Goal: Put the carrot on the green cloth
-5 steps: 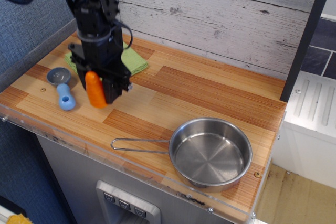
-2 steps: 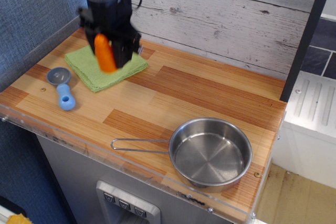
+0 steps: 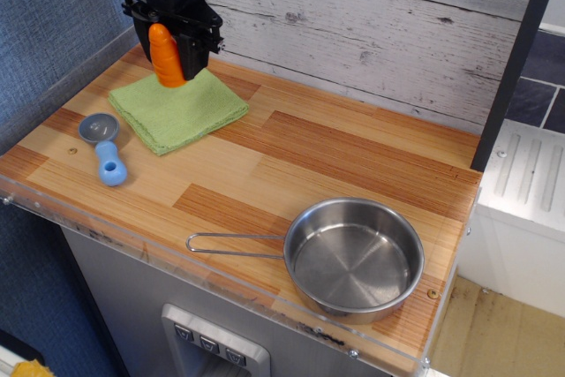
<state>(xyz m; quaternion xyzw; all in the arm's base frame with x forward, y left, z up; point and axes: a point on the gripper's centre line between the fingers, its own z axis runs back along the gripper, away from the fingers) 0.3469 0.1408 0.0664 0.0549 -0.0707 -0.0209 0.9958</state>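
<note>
Moved: since the earlier frames the gripper (image 3: 174, 46) has carried the carrot (image 3: 164, 56) from in front of the green cloth (image 3: 177, 109), near the scoop, up and back to the cloth's rear edge by the plank wall (image 3: 371, 19).
Gripper: black, coming down from the top of the view, its jaws pinching the carrot on either side.
Carrot: bright orange, ridged cone with a rounded tip pointing up, standing nearly upright; its lower end sits over the back of the green cloth, and whether it touches the fabric cannot be told.
Green cloth: light green, square, lying flat and turned like a diamond on the wooden counter (image 3: 344, 156); slightly rumpled at the near corner.
Scoop: a light blue handled measuring scoop (image 3: 103, 146) with a grey bowl, just in front-left of the green cloth.
Pan: a steel saucepan (image 3: 353, 258) with a wire handle pointing left, well apart from the green cloth, toward the counter's front right.
Count: one carrot, one cloth, one scoop, one pan, one gripper.
</note>
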